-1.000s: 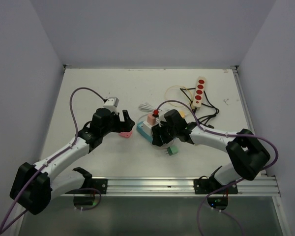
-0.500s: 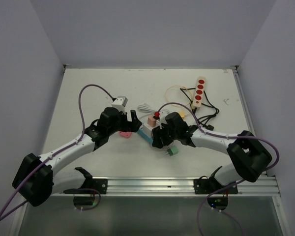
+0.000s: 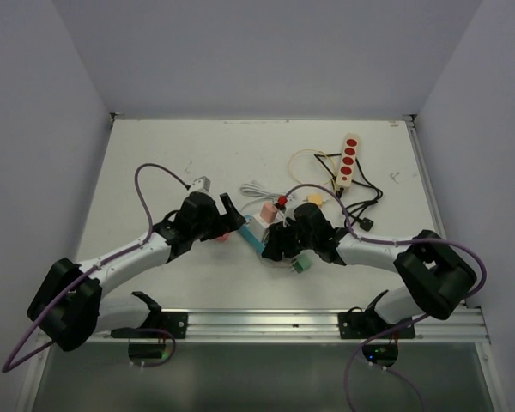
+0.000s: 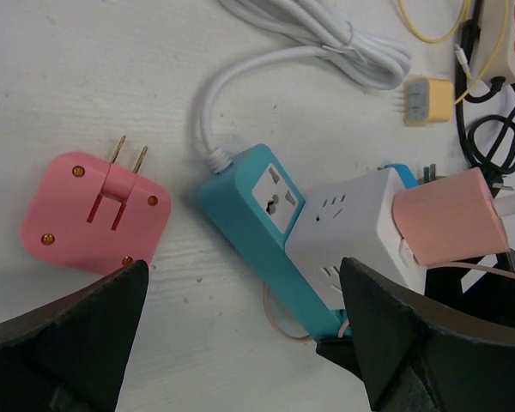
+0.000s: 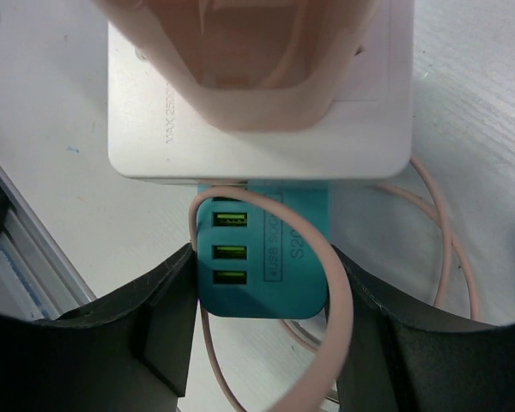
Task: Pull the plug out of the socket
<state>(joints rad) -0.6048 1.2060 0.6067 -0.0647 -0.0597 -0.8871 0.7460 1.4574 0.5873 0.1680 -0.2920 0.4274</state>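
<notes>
The teal power strip point(image 4: 251, 216) lies mid-table, its long axis running far-left to near-right, and the right gripper point(image 5: 262, 292) clamps its USB end. The white cube adapter point(image 4: 354, 230) plugged into it, with a peach plug point(image 4: 446, 216) on its far side, sits just right of the wide-open left gripper point(image 4: 240, 283), which is the free arm for the pull.

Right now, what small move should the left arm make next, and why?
Probably lower the left gripper, its fingers open, around the white cube adapter and close. The right gripper clamps the USB end of the teal power strip, bracing it. The adapter sits plugged into that strip, just below the left fingers.
</notes>
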